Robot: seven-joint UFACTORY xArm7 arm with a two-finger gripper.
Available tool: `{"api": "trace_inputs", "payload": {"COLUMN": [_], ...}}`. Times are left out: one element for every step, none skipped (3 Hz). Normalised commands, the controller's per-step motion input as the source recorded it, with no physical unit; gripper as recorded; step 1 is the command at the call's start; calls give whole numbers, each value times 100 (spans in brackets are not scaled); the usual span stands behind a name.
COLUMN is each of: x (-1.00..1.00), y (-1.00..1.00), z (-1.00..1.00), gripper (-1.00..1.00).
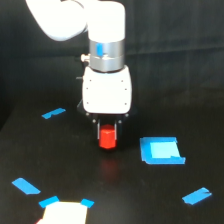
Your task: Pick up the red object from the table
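The red object (107, 139) is a small orange-red block, seen in the exterior view near the middle of the black table (60, 160). My gripper (107, 135) hangs straight down from the white wrist housing. Its two dark fingers (99, 132) sit on either side of the block's upper part and grip it. The block's lower half pokes out below the fingertips. It seems to hang just above the table, with a faint red glow on the surface beneath it.
A blue square patch (160, 151) lies right of the block. Blue tape pieces lie at the left (53, 113), the lower left (26, 186) and the lower right (196, 196). A white patch edged with blue tape (64, 211) sits at the bottom edge.
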Motion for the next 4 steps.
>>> {"api": "trace_inputs", "payload": {"x": [51, 93, 76, 0], "y": [-64, -100, -97, -71], "z": [100, 100, 100, 100], "gripper": [-100, -55, -63, -100]}}
